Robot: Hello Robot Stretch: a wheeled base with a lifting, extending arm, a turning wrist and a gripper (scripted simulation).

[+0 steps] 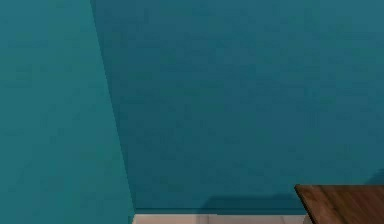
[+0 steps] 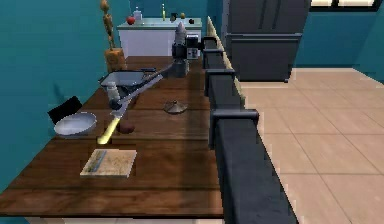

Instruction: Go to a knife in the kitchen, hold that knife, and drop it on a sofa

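Observation:
My arm [image 2: 228,130] runs as a dark bar up the arm side view, along the right edge of a long dark wooden table [image 2: 170,150]. From its far end the gripper [image 2: 140,92] reaches left over the tabletop on two thin fingers [image 2: 155,82]. Just past the fingertips is a slim yellowish strip [image 2: 114,125] with the tabletop behind it; it is the handle of a knife. I cannot tell whether the gripper holds anything.
The table carries a white bowl [image 2: 75,124], a tan board [image 2: 110,162], a small grey dome [image 2: 175,107] and a metal tray [image 2: 125,78]. Behind stand a white counter [image 2: 150,40] and dark fridge [image 2: 262,35]. Tan tile floor [image 2: 320,130] lies to the right. Ahead is a teal wall [image 1: 220,100] and the table corner [image 1: 345,205].

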